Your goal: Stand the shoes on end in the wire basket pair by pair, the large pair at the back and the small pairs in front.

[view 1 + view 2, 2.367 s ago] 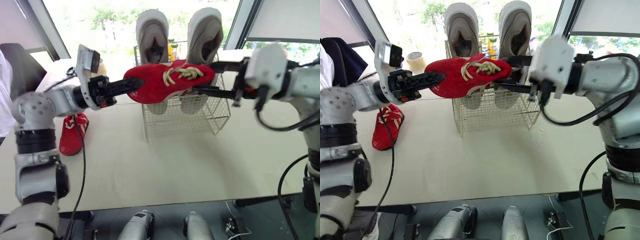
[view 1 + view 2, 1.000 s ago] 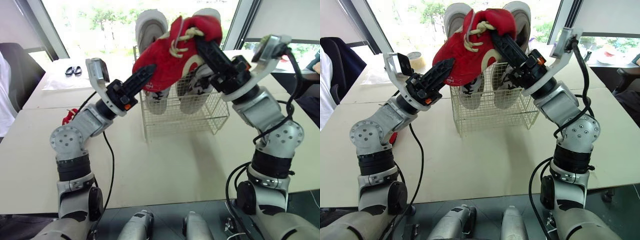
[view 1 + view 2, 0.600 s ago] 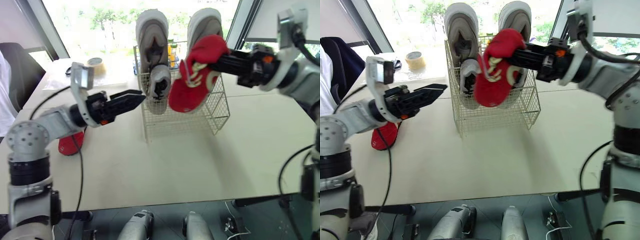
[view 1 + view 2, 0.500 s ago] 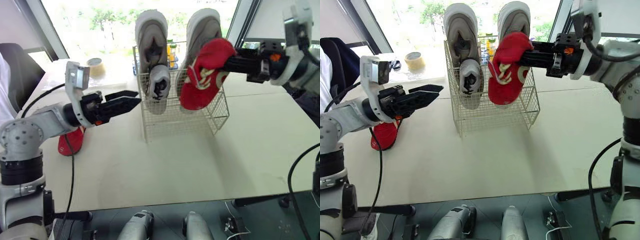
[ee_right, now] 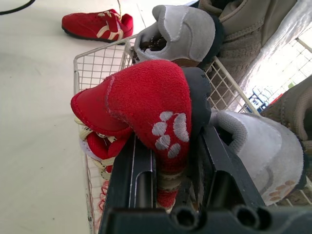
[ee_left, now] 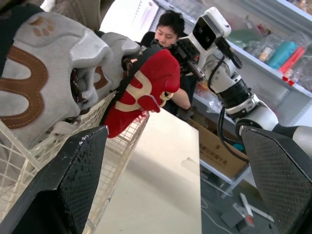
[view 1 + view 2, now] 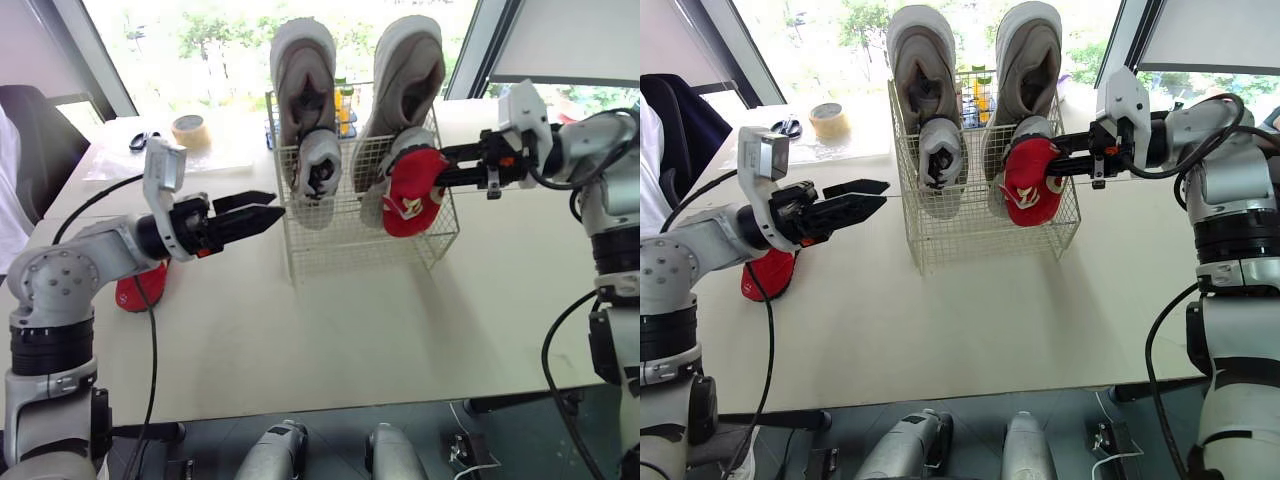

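Note:
The wire basket stands mid-table. Two large beige shoes stand on end at its back, and two small grey shoes stand in front of them. My right gripper is shut on the heel of a small red shoe, which hangs toe down at the basket's front right, against a grey shoe. My left gripper is open with nothing in it, left of the basket and pointing at it. The other red shoe lies on the table behind my left arm.
A tape roll and scissors lie on the far left of the table. A dark chair stands at the left edge. A person sits beyond the table in the left wrist view.
My left gripper let go of the red shoe, opened and drew back to the left. My right gripper swung the shoe over and lowered it toe first to the basket's front right.

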